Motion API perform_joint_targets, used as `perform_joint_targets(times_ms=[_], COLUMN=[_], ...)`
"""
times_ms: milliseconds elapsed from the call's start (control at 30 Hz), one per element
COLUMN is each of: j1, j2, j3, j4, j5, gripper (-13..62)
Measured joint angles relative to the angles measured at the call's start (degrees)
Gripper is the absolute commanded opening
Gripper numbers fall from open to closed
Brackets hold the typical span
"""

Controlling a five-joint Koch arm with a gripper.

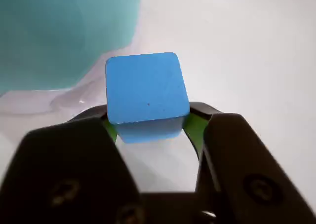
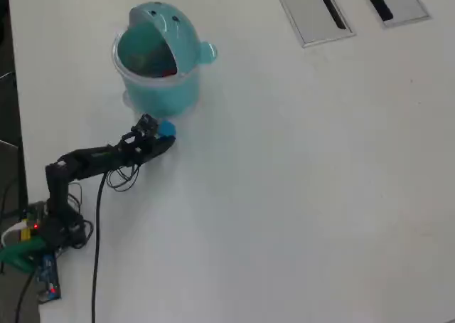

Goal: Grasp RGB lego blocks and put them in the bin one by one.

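One blue cube-like plastic block [image 1: 145, 88]; one round light-teal plastic bin [image 2: 160, 88]; two flat grey slotted panels [image 2: 302, 10]; one white worktop [image 2: 298, 195].

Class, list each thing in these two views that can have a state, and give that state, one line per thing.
Bin: upright, lid flipped open, something red inside.
Blue lego block: clamped between the jaws, beside the bin.
Gripper: shut on the blue lego block.
Grey slotted panels: flat on the table, apart from the arm.
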Motion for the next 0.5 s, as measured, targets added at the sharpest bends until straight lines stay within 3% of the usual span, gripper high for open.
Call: perform_joint_targets(times_ms=[500], j1=[-1.1], j2=[23.5], j3=[11.1], j4=[1.4], j5=[-0.5], gripper=[7.8])
